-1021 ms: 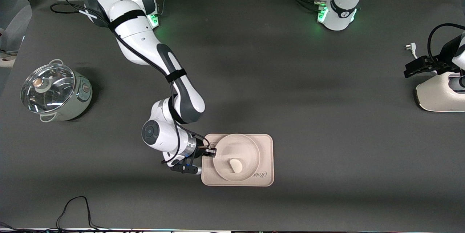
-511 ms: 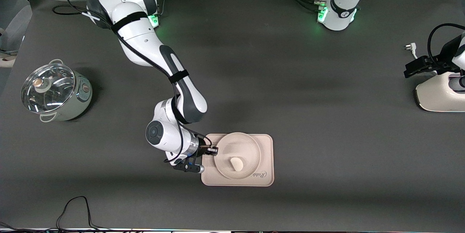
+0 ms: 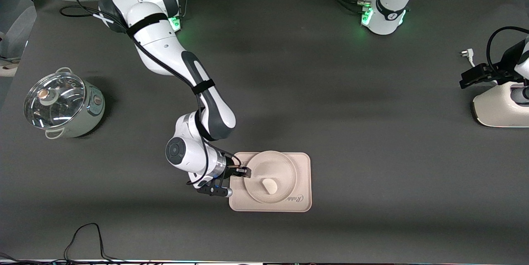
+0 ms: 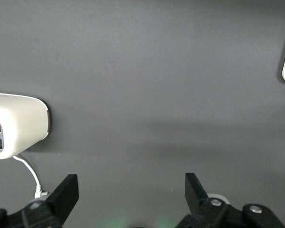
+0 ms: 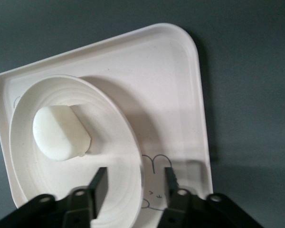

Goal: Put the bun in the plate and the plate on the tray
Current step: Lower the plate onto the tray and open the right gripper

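Right gripper [image 3: 244, 171] at the plate's rim, toward the right arm's end of the tray; jaws apart, straddling the rim in the right wrist view without pinching it, where half a second ago a narrower gap sat on that rim. Plate [image 3: 270, 177] lower and flatter than a second ago, now resting on the tray [image 3: 301, 161], with the bun [image 3: 269, 185] lying inside the plate, slightly nearer the front camera than its centre. Tray on the bench [image 3: 372, 112]. Judged from this: bun in plate, plate on tray, release just made, only withdrawal left. Left gripper [image 4: 132, 190] waiting over bare bench beside a white appliance [image 3: 500, 108], jaws apart, holding nothing. Lidded pot [image 3: 62, 103] at the right arm's end, untouched.
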Action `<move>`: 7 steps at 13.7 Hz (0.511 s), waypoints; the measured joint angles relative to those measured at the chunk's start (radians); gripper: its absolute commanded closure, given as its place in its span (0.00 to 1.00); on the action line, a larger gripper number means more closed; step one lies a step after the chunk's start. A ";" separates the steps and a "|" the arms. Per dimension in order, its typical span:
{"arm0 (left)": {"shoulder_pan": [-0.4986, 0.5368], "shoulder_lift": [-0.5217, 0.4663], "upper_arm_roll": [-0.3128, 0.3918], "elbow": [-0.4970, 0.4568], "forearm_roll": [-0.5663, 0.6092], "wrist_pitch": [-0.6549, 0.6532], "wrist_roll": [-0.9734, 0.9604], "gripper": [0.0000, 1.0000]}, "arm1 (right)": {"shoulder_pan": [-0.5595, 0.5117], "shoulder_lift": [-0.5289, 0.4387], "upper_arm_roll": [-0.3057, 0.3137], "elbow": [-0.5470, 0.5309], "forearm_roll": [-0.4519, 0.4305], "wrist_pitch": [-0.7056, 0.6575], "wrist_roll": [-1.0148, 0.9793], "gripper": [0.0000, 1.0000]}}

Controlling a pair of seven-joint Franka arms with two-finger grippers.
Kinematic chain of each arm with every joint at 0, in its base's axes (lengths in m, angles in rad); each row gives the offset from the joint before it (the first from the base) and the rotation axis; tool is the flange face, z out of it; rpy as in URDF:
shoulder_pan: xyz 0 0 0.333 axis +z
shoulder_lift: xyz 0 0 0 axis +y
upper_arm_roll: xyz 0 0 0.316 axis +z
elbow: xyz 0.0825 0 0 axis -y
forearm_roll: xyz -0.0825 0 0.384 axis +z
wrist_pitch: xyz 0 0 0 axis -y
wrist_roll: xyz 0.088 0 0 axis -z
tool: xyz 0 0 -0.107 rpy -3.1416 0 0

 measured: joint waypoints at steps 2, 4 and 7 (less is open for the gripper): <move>0.000 0.000 0.000 0.001 0.000 0.000 0.000 0.00 | 0.000 -0.004 -0.002 0.011 0.000 -0.009 0.004 0.00; 0.000 0.000 0.000 0.001 0.000 0.000 0.000 0.00 | -0.003 -0.019 -0.019 0.030 -0.015 -0.078 0.007 0.00; 0.000 0.000 0.000 0.001 0.000 0.000 0.000 0.00 | -0.013 -0.092 -0.064 0.048 -0.120 -0.216 0.008 0.00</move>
